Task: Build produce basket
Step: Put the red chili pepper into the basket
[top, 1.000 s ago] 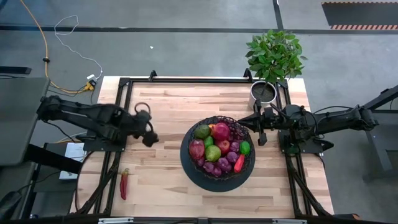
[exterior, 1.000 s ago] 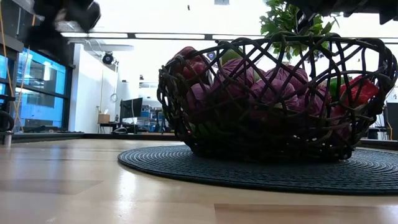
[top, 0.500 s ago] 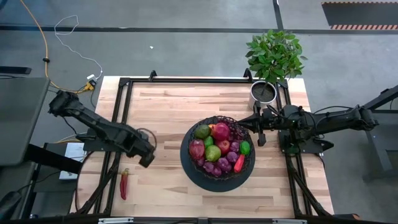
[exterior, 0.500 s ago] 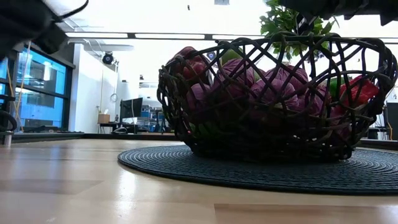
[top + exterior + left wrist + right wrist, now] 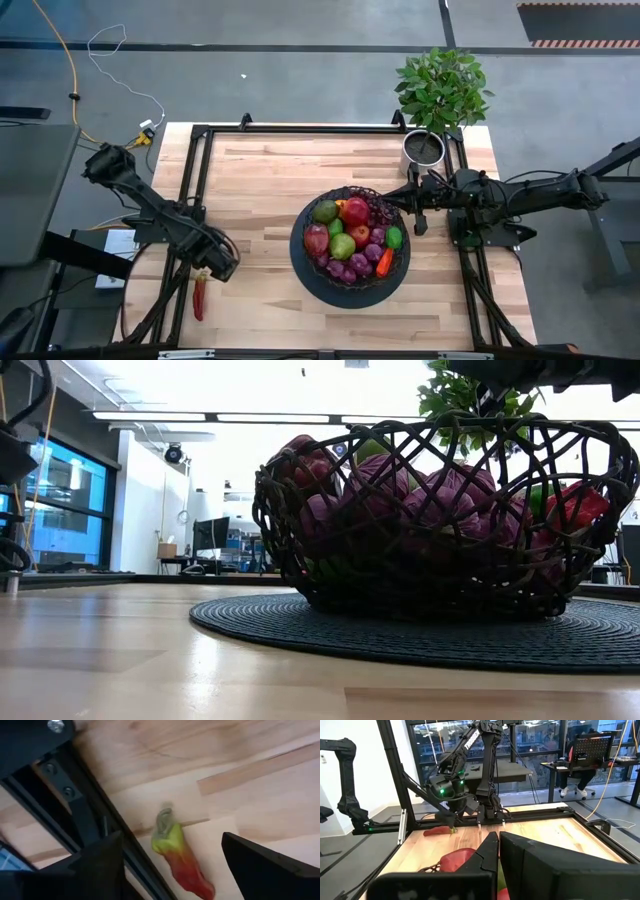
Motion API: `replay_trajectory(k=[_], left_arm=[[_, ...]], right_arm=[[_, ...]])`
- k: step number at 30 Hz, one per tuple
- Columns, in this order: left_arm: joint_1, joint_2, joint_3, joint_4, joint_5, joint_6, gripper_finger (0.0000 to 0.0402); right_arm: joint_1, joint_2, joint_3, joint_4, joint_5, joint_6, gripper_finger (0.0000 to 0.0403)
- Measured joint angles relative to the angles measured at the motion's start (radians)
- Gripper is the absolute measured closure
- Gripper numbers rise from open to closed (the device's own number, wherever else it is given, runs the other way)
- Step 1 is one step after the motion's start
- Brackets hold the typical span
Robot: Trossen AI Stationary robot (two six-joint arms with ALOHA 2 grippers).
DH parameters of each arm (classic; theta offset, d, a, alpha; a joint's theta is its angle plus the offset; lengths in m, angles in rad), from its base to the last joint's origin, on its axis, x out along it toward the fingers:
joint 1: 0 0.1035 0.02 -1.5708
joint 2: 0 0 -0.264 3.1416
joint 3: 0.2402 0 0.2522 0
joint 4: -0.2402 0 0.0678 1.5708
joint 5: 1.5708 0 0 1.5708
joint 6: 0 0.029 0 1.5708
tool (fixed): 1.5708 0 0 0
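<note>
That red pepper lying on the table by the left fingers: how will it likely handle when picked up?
The pepper is long and tapered, so it may pivot between fingers. Its skin looks smooth, perhaps slippery. It lies flat, so it is unlikely to roll far.

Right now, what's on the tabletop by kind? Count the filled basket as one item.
basket: 1
round mat: 1
potted plant: 1
loose red pepper: 1
Total: 4
</note>
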Motion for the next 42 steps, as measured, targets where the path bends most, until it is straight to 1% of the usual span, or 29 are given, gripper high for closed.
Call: replay_trajectory(k=[8, 11, 17, 24, 28, 37, 42], left_arm=[[-0.016, 0.031, -0.001, -0.004, 0.002, 0.003, 0.0101], [-0.017, 0.063, -0.001, 0.001, 0.031, 0.031, 0.0115], [-0.033, 0.13, -0.001, 0.091, 0.041, 0.045, 0.0136], [-0.074, 0.196, -0.001, 0.113, 0.053, 0.024, 0.014], [-0.099, 0.224, -0.001, 0.131, 0.096, 0.016, 0.014], [-0.113, 0.23, -0.001, 0.156, 0.093, 0.004, 0.014], [-0.114, 0.23, 0.0, 0.179, 0.081, -0.037, 0.014]], right_arm=[[0.0, 0.0, 0.0, 0.0, 0.0, 0.0, 0.0403], [0.0, 0.0, 0.0, 0.0, 0.0, 0.0, 0.0403], [0.0, 0.0, 0.0, 0.0, 0.0, 0.0, 0.0403], [0.0, 0.0, 0.0, 0.0, 0.0, 0.0, 0.0403], [0.0, 0.0, 0.0, 0.0, 0.0, 0.0, 0.0403], [0.0, 0.0, 0.0, -0.004, 0.0, 0.0, 0.0403], [0.0, 0.0, 0.0, -0.008, 0.0, 0.0, 0.0403]])
